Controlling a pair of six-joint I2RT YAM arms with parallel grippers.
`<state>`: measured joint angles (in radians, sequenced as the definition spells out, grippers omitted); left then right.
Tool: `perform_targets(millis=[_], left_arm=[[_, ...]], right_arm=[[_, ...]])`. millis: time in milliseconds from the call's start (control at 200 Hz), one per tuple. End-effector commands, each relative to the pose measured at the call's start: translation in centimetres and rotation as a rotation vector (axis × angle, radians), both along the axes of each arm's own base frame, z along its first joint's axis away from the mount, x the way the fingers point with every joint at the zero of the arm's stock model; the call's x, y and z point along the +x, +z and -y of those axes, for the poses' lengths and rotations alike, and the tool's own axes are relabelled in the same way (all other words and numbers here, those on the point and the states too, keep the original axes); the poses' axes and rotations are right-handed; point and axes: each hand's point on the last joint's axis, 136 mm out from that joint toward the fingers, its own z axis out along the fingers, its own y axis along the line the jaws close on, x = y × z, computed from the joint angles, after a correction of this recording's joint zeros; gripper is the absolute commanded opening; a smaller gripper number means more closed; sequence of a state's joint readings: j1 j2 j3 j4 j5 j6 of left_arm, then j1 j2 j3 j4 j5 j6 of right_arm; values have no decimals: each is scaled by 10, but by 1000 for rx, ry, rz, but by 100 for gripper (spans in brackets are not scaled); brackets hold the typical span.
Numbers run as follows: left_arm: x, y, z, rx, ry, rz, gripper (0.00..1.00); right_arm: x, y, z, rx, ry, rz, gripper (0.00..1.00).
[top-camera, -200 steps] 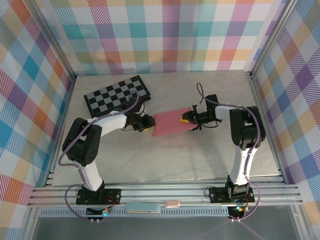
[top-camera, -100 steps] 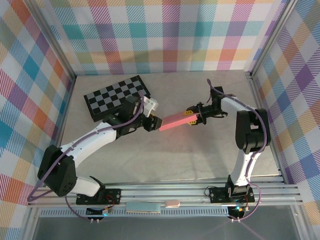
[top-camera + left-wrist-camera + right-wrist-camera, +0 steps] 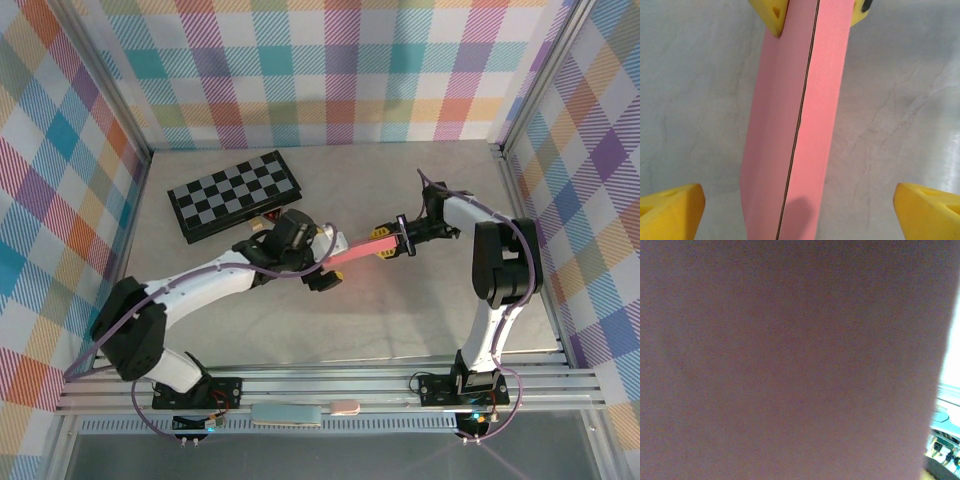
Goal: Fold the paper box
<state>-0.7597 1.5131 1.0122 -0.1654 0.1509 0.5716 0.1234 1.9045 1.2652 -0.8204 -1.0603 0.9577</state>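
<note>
Paper box (image 3: 355, 251) mid-table (image 3: 400, 320), turned edge-up, slanting between both hands. Right hand (image 3: 390, 241) clamped on its far end, yellow pads (image 3: 772, 15) either side. Left hand (image 3: 328, 260) spread wide, fingers (image 3: 670, 207) flanking near end, not touching. Checkered board (image 3: 232, 193) behind, back-left.

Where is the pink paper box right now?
In the top view, the paper box is mid-table, its right end pinched by the right gripper, the open left gripper at its other end.
</note>
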Motion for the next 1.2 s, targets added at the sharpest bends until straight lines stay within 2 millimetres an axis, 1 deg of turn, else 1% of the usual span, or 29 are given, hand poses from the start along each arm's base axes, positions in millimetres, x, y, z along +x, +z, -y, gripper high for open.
perform_targets(millis=[0, 120, 230, 275, 350, 390, 595, 755, 775, 825, 945, 1005, 1105, 1195], left_arm=[[23, 8, 8, 43, 31, 108, 94], [25, 4, 22, 62, -4, 127, 90], [27, 4, 29, 65, -12, 131, 84], [26, 4, 33, 60, -29, 116, 79], [22, 3, 38, 66, -59, 74, 67], [19, 1, 40, 71, -70, 48, 63], [9, -2, 46, 60, -101, 21, 60], [4, -2, 46, 67, -112, -9, 49], [0, -7, 42, 90, -114, -33, 47], [-3, -9, 39, 103, -117, -48, 43], [-7, -11, 33, 124, -114, -61, 42], [-7, -11, 28, 135, -107, -62, 42], [-10, -9, 18, 163, -98, -89, 41], [-12, -5, 9, 180, -90, -117, 39]], right_arm=[[-10, 15, 2, 27, -14, -36, 36], [-13, 16, 2, 33, -21, -52, 35], [-17, 15, 1, 40, -28, -73, 35], [-19, 15, 1, 43, -31, -81, 35], [-20, 14, 1, 43, -37, -91, 35], [-21, 13, 1, 45, -39, -95, 35], [-20, 8, 1, 47, -48, -111, 36], [-18, 6, 4, 31, -55, -105, 48], [-17, 6, 5, 29, -57, -99, 50], [-16, 7, 7, 23, -59, -91, 55], [-14, 13, 14, -17, -54, -47, 69], [-12, 19, 19, -44, -48, -7, 74], [-10, 33, 32, -105, -43, 81, 80], [-12, 44, 43, -139, -48, 153, 82]])
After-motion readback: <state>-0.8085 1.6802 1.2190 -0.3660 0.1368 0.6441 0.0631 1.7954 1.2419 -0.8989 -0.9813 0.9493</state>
